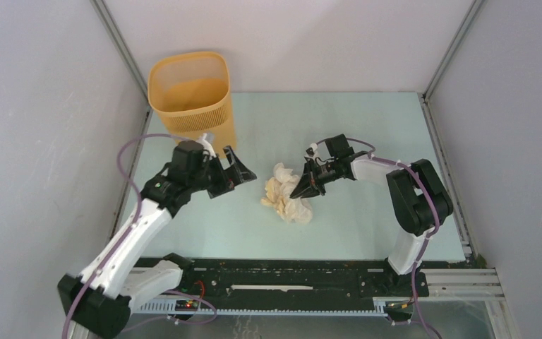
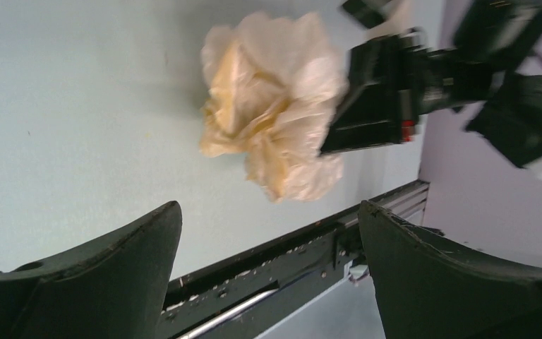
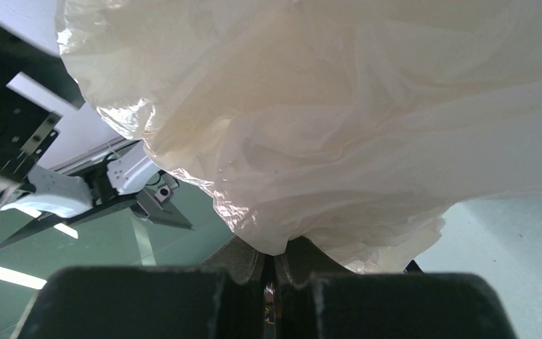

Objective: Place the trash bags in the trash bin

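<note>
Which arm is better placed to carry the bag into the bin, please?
The right: its gripper is shut on the bag, while the left gripper hangs open and empty near the bin.

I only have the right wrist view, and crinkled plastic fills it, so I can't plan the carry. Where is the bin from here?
Observer: The trash bin stands upright at the far left corner of the table, well apart from the trash bag.
Operator: Where does the bag sit?
Observer: It is bunched up near the table's middle, and the right gripper pinches its right edge. I cannot tell whether it is lifted.
Operator: Is the left arm in my way?
Observer: The left gripper is open and holds nothing. It is just in front of the bin, between bin and bag, so it lies close to your path.
</note>
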Robot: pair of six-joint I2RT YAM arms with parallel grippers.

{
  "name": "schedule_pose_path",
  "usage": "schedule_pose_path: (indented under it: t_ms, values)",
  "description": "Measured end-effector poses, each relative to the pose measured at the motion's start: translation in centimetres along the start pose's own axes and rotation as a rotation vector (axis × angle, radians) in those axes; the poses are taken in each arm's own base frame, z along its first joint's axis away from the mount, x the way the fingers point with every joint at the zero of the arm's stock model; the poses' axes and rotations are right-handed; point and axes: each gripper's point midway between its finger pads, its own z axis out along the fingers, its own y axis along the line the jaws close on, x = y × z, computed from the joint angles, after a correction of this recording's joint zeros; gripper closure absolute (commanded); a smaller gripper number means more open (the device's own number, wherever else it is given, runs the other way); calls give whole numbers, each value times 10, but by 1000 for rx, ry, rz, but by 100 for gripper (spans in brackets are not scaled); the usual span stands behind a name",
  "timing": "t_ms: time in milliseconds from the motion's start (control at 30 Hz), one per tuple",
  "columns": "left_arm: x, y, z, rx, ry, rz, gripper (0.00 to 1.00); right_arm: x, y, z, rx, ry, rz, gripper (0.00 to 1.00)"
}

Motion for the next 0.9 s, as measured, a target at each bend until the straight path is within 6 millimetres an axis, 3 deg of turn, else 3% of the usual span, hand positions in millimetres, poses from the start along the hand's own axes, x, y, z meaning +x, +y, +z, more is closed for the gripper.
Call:
schedule_pose_path:
  t_ms: [67, 233, 333, 533, 667, 900]
  values:
    - [12, 14, 19, -47, 79, -24, 1, 1, -1, -3, 4, -3, -4, 91]
    - [31, 34, 64, -95, 237, -69, 26, -1, -2, -9, 5, -15, -18, 91]
    - [43, 46, 96, -119, 337, -98, 33, 0, -3, -10, 9, -12, -14, 91]
    - [53, 58, 139, -142, 430, -129, 40, 5, -6, -10, 12, -10, -7, 92]
    - [52, 55, 156, -117, 430, -121, 51, 5, -7, -10, 13, -9, -5, 91]
    - [45, 53, 161, -105, 403, -101, 85, 4, -10, -16, 21, -32, -2, 90]
